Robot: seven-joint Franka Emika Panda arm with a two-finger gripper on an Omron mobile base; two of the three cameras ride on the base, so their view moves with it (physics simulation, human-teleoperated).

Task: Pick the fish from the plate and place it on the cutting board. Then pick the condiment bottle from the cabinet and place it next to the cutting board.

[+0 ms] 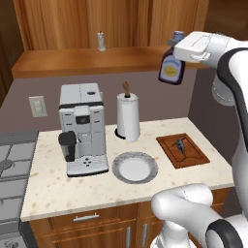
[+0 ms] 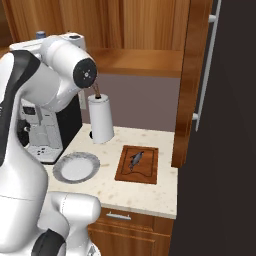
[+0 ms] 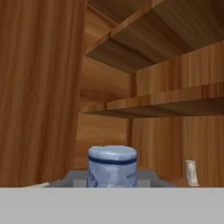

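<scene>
A: Condiment bottle (image 1: 171, 69), where?

B: Off the cabinet (image 1: 97, 60), hanging in the air under the gripper (image 1: 180, 47) at about 1 o'clock in the left base view, above and behind the cutting board (image 1: 183, 150). Jaws clenched on its neck just below the blue cap (image 3: 112, 165); body tilted.

A: Fish (image 1: 180, 145)?

B: Lying on the cutting board. Plate (image 1: 135, 167) sits at the board's 9 o'clock, between it and the coffee machine (image 1: 82, 128). Paper towel roll (image 1: 128, 116) at the plate's 12.

A: Handling?

B: Judging by looks: small, rigid, probably light. Smooth sides, likely slippery, so the narrow neck is the sensible hold, with the cap as a stop. Hanging tilted, it may swing; it should go down upright beside the board.

A: Anything else?

B: Small clear shaker (image 1: 101, 41) on the cabinet shelf, well apart at 10 o'clock from the bottle.
</scene>
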